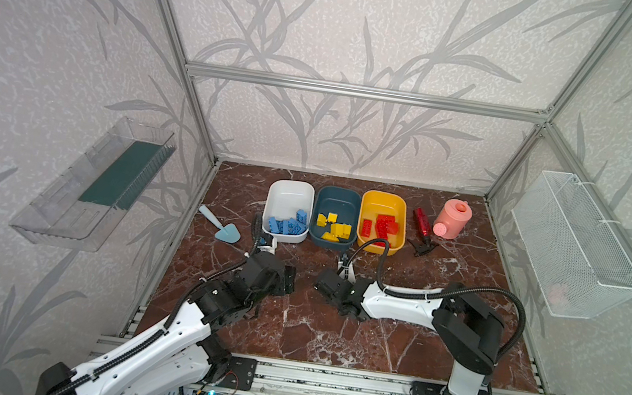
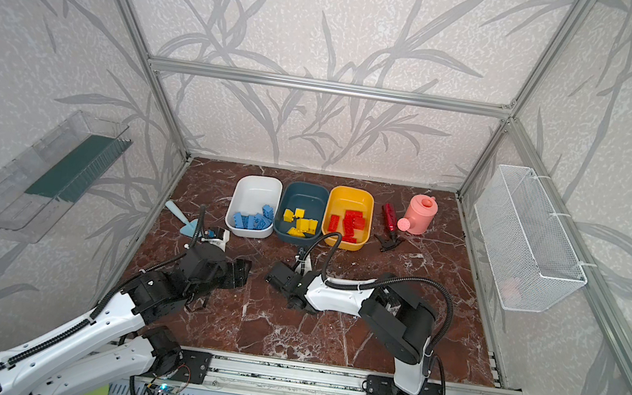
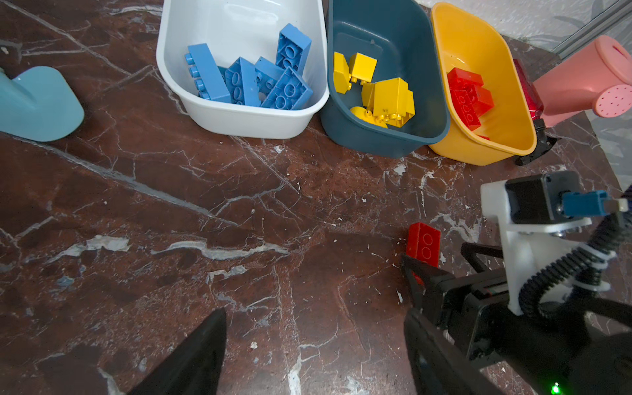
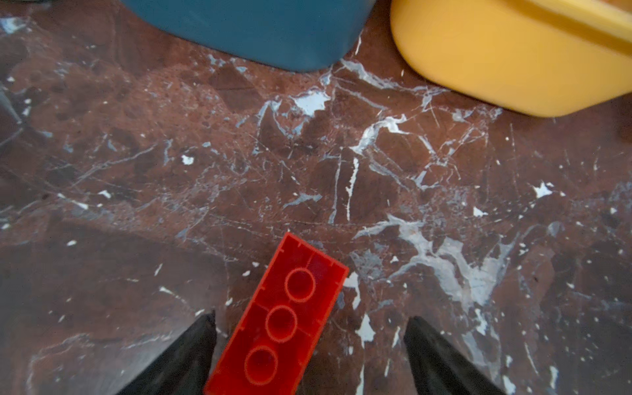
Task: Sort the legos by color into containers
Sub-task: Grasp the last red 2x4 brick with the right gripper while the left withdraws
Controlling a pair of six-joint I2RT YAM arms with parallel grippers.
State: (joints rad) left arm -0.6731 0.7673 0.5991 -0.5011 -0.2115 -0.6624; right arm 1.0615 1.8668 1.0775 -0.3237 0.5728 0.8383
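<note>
- Counter point(image 1: 328, 334): a reddish-brown marbled surface carrying all the items below.
- Containers: three tubs stand in a row at the far side of the counter, side by side. The white tub point(image 1: 289, 197) is on the left, the teal tub point(image 1: 338, 201) in the middle and the yellow tub point(image 1: 383, 204) on the right.
- Sorted legos: the blue bricks point(image 1: 287, 224) lie heaped in the white tub, the yellow bricks point(image 1: 333, 226) in the teal tub and the red bricks point(image 1: 383, 227) in the yellow tub.
- Loose red brick point(image 4: 277, 318): it lies on the counter in front of the teal and yellow tubs, outside all three. Its hollow underside, with three round tubes, faces the right wrist camera. Neither top view shows it.
- Right gripper point(image 4: 309, 319): the jaws are spread, low over the counter, with the loose red brick between them. One finger is just beside the brick and the other stands clear of it.
- Left gripper point(image 3: 314, 314): the jaws are spread over bare counter with nothing between them, near the right gripper.
- Bystanders: a light-blue scoop point(image 1: 224, 227) lies left of the white tub. A red cylindrical tool point(image 1: 421, 221) and a pink watering can point(image 1: 453, 218) stand right of the yellow tub.
</note>
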